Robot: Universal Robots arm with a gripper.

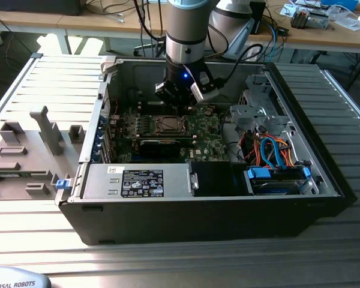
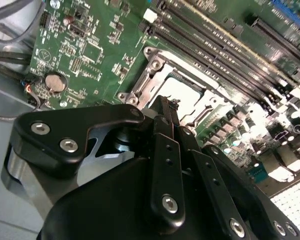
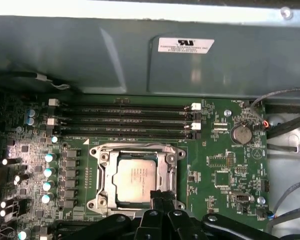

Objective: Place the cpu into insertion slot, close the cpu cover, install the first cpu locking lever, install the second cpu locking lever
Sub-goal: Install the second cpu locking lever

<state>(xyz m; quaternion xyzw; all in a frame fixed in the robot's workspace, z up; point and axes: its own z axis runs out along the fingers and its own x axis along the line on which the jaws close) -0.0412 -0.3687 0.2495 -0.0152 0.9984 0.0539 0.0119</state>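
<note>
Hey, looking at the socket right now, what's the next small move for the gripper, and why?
Probably a short descent onto the cpu cover. The cpu already sits in the insertion slot with the frame lying over it, and the gripper hovers at its edge, fingers together.

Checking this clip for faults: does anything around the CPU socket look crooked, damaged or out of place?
Nothing stands out. The cpu lies flat and square in the insertion slot, with the cpu cover framing it evenly. The gripper sits at the socket's edge, and the green board around it looks undamaged.
</note>
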